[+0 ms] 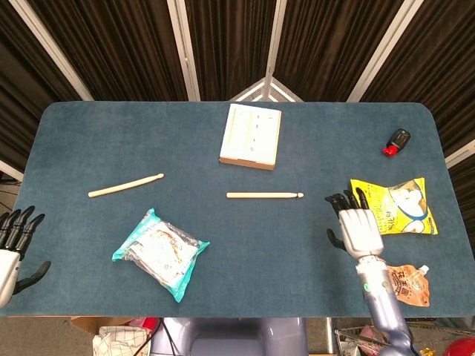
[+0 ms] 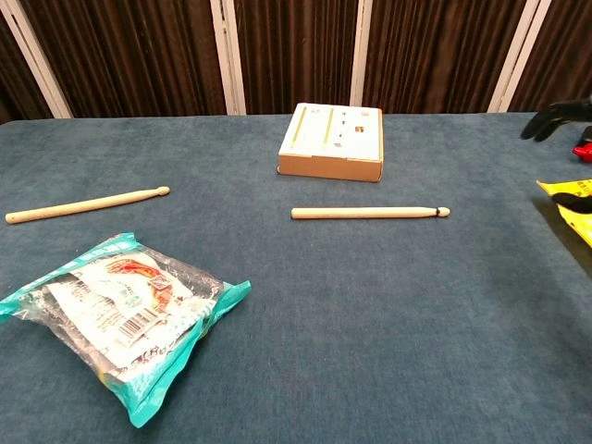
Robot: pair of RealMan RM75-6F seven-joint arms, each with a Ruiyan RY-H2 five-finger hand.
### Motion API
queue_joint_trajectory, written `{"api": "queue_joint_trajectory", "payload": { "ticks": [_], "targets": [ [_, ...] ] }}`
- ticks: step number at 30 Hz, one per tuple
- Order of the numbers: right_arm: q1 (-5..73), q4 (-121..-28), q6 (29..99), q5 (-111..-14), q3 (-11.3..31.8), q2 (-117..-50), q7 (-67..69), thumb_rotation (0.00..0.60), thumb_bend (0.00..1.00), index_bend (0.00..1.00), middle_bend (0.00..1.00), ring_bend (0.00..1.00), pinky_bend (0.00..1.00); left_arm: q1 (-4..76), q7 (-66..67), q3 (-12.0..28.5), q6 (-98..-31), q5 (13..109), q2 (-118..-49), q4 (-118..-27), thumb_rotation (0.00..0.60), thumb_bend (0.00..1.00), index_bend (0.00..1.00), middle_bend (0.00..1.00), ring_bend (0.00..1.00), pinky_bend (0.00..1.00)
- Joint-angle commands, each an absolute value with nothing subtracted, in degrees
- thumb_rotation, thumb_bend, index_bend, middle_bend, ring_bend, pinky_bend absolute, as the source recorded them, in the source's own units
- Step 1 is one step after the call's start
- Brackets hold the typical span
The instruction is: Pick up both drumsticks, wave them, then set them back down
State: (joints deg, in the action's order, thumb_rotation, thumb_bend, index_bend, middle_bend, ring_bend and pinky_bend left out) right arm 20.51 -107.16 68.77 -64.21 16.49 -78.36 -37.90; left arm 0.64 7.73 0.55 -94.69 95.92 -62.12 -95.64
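drumsticks (image 1: 264, 195) (image 1: 125, 185) flat, untouched | right hand (image 1: 358, 225) fingers apart | left hand (image 1: 13, 248) fingers apart, table edge

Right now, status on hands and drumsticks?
Both hands open, left hand, right hand. Left drumstick and middle drumstick flat on table. Nothing blocking.

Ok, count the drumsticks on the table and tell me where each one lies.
2. One drumstick lies on the left part of the table, above the teal packet. The other drumstick lies near the middle, below the white box. Neither hand touches one.
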Motion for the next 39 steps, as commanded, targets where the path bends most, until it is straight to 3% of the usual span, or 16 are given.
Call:
{"api": "queue_joint_trajectory", "payload": {
  "ticks": [1,5,19,26,39],
  "targets": [
    [29.91,-103.79,65.43,-50.83,21.14,-84.97,-50.02,0.600,0.36,0.30,0.28,0.15,0.00,0.30,7.62,0.80,-94.89,95.10,-62.23,-95.62,0.600,0.35,0.10,0.00,0.00,0.00],
    [35.03,-99.07,66.45,-44.46,22.33,-90.06,-54.37,0.600,0.36,0.33,0.34,0.18,0.00,0.12,6.55,1.20,-95.09,94.11,-61.83,-95.52,0.600,0.34,0.10,0.00,0.00,0.00],
    [45.50,-85.10,66.81,-39.09,22.33,-101.59,-56.98,0.600,0.36,0.35,0.38,0.20,0.00,0.61,5.83,2.23,-94.07,92.01,-61.70,-95.35,0.600,0.34,0.10,0.00,0.00,0.00],
    [49.77,-79.01,65.60,-36.96,23.09,-105.40,-57.69,0.600,0.36,0.41,0.39,0.20,0.00,1.50,6.77,2.83,-92.28,90.48,-61.98,-95.50,0.600,0.34,0.13,0.00,0.00,0.00],
    [54.01,-68.29,61.55,-34.46,22.93,-109.57,-56.19,0.600,0.36,0.42,0.40,0.21,0.00,2.37,7.61,3.71,-90.38,87.85,-62.41,-95.26,0.600,0.34,0.13,0.00,0.00,0.00]
  ]
}}
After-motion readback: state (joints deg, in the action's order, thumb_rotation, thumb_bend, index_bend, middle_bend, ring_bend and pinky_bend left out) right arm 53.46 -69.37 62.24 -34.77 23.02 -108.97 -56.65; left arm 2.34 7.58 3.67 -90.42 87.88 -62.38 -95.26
